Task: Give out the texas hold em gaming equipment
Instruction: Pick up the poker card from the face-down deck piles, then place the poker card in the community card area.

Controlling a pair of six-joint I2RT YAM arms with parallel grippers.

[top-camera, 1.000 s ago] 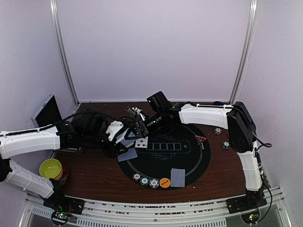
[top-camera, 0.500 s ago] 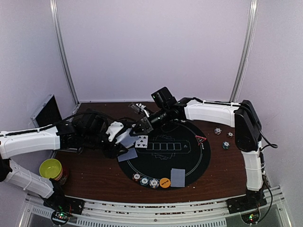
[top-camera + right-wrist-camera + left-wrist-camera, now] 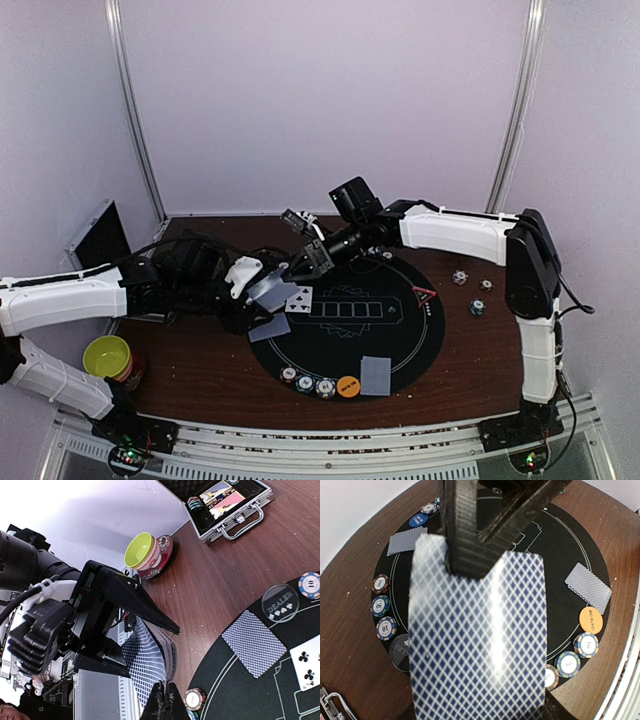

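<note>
Drawing the next card from the deck

Over the left edge of the mat (image 3: 400, 340), the two arms meet. The left hand (image 3: 262, 292) is clenched around the deck (image 3: 477, 640) and holds it up with the grey-blue backs showing. The right hand (image 3: 292, 272) is pinched tight on the edge of the top card (image 3: 520, 595), its jaws closed to a point there. From where I stand, that card has not yet come clear of the deck.

Part of the deal already lies on the mat. One face-down card (image 3: 268, 328) sits at its left rim and a face-up card (image 3: 298, 299) is just inside that rim. Another face-down card (image 3: 375, 374) lies at the near right. A row of chips (image 3: 305, 383) and the orange button (image 3: 347, 386) line the near rim, and the red triangle (image 3: 424, 294) sits towards the right side. A few loose chips (image 3: 478, 307) lie on the tabletop to the right of the mat.

I would call this the middle of dealing, at the peeling stage. The next move looks like a clean slide of that single card off the deck. The left hand must keep the rest from following, and then the card goes to a free place on the mat. Two cards coming away together is the thing to watch for.
</note>
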